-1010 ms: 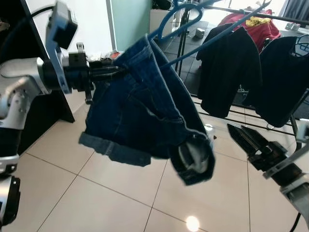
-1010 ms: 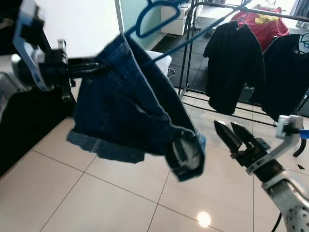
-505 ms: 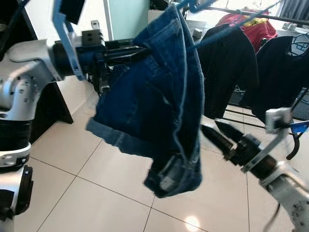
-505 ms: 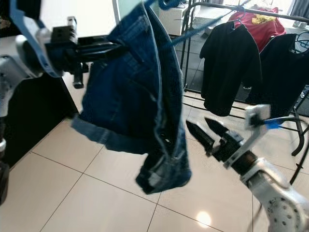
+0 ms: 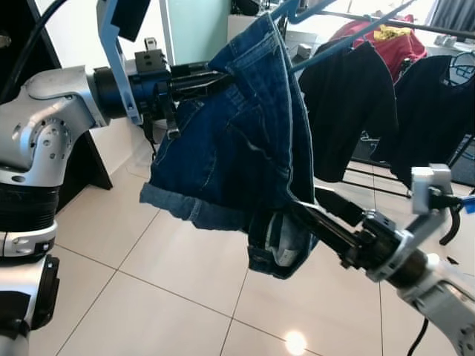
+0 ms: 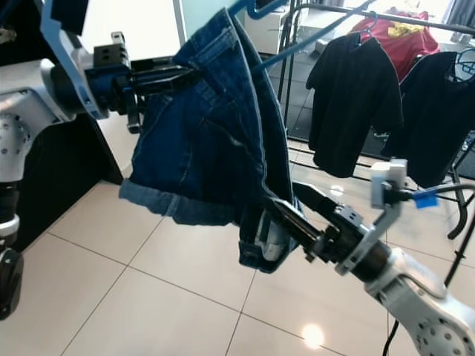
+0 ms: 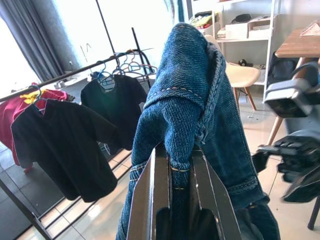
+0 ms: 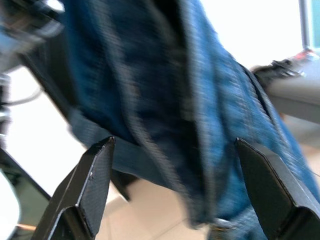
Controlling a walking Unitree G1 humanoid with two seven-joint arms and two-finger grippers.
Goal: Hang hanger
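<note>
Blue denim shorts [image 5: 237,148] hang on a blue hanger [image 5: 312,11] whose hook and bar show at the top of the eye views. My left gripper [image 5: 215,78] is shut on the waistband of the shorts, holding them up at chest height; its fingers [image 7: 162,195] pinch the denim [image 7: 190,110] in the left wrist view. My right gripper [image 5: 304,215] is open and reaches in from the right, its fingertips at the free end of the waistband of the shorts. Its two fingers [image 8: 95,175] stand wide apart in front of the blurred denim [image 8: 165,100].
A black clothes rack [image 5: 386,18] stands behind, carrying two black shirts [image 5: 349,104] and a red garment [image 5: 386,37]. A dark cabinet [image 5: 67,156] is at my left. The floor [image 5: 148,297] is pale glossy tile. A chair and a shelf [image 7: 245,30] appear in the left wrist view.
My right gripper has moved left and forward until its fingers reach the free end of the waistband of the shorts. The shorts have swung and turned on the hanger. My left gripper keeps its hold.
</note>
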